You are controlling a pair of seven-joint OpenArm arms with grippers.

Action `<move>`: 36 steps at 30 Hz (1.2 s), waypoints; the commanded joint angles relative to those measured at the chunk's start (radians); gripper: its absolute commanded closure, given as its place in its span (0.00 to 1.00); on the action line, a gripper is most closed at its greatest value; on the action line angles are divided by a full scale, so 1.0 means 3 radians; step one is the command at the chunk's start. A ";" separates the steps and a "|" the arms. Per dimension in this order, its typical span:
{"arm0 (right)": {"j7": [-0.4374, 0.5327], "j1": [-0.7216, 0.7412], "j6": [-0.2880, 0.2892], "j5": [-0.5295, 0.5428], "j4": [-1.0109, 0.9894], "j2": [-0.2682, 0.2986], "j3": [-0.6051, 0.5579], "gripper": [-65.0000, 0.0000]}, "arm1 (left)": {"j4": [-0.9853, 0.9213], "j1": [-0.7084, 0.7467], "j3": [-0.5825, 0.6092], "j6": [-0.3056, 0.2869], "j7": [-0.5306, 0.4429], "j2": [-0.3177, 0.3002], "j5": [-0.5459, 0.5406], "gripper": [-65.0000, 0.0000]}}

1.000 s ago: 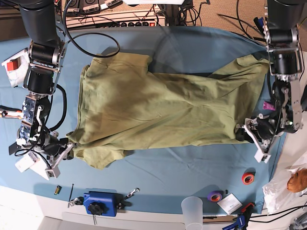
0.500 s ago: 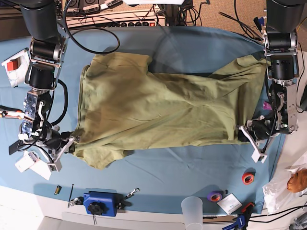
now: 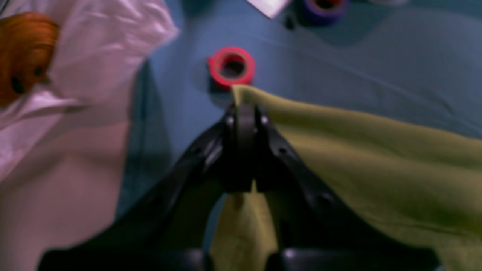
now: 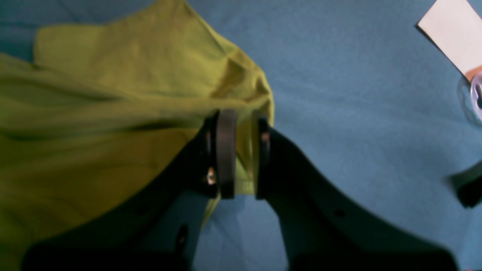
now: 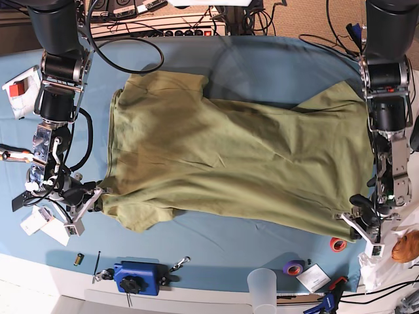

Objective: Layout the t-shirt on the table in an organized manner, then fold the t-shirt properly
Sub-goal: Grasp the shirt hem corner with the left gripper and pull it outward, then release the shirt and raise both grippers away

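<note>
The olive-green t-shirt (image 5: 229, 157) lies spread wide over the teal-blue table (image 5: 262, 65), with creases across its middle. My left gripper (image 5: 357, 226) is at the front right and is shut on the shirt's corner (image 3: 244, 98), which is drawn out close to the red tape roll (image 3: 231, 67). In the left wrist view the left gripper (image 3: 244, 113) has its jaws pressed together on the fabric. My right gripper (image 5: 98, 197) is at the front left. The right wrist view shows the right gripper (image 4: 243, 150) pinching a bunched fold of the t-shirt (image 4: 113, 113) between its pads.
Near the front right edge sit a red tape roll (image 5: 338, 244), a purple tape roll (image 5: 294, 267), a clear cup (image 5: 262, 288) and a plastic bag (image 5: 383, 258) with an orange thing. A blue clamp block (image 5: 136, 278) is at the front edge. A white card (image 4: 452, 34) lies by the right gripper.
My left gripper closed on the shirt's right corner and pulled it toward the front right, spreading that side out. The right gripper shifted only slightly, keeping its hold.
</note>
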 commanded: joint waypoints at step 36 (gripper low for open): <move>0.0117 -0.0081 0.0243 0.0336 0.0523 0.0047 0.0300 0.87 | 0.0079 -0.0305 -0.0699 -0.0969 0.1058 -0.0240 -0.1177 0.74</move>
